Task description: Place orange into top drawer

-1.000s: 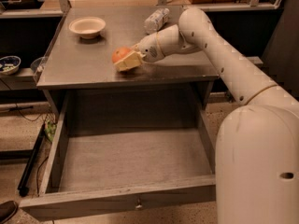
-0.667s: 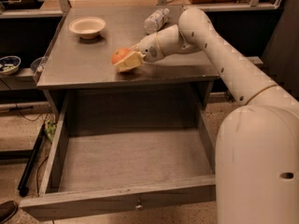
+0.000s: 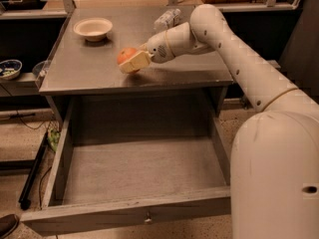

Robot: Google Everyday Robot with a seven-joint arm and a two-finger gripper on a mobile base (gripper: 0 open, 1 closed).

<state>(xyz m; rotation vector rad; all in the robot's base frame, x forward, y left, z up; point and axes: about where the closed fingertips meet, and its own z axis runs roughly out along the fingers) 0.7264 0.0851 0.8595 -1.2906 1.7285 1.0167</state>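
Note:
The orange is a small orange-red fruit at the middle of the grey tabletop, just above its surface. My gripper is at the orange, its cream fingers shut around it from the right. The white arm reaches in from the right. The top drawer is pulled wide open below the tabletop, empty inside, with a small metal knob on its front panel.
A cream bowl sits at the tabletop's back left. A clear plastic bottle lies at the back, behind my arm. A small dish rests on a shelf to the left. Black cables run along the floor at left.

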